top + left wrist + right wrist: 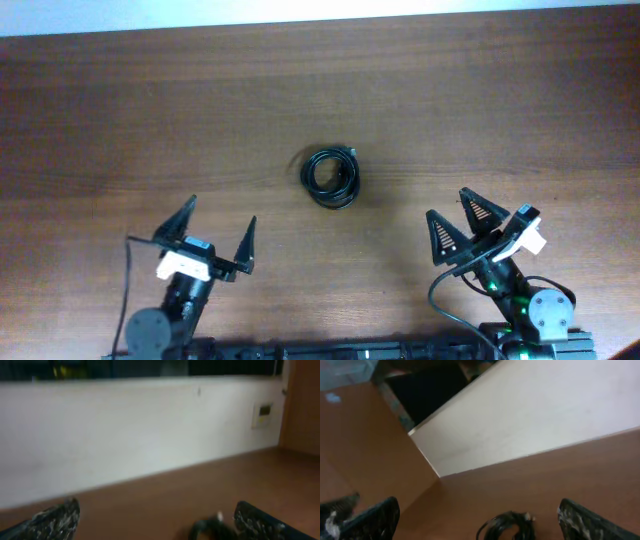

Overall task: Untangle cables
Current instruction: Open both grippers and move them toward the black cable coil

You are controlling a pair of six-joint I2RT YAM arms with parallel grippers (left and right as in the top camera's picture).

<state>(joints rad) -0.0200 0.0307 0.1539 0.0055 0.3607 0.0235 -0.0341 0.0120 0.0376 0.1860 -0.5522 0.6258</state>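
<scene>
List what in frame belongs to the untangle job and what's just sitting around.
Job:
- cable bundle, coiled together at mid-table
- left gripper, open, clear of the bundle
- right gripper, open, clear of the bundle

Not job:
- wooden table
- white wall
- wall plate
</scene>
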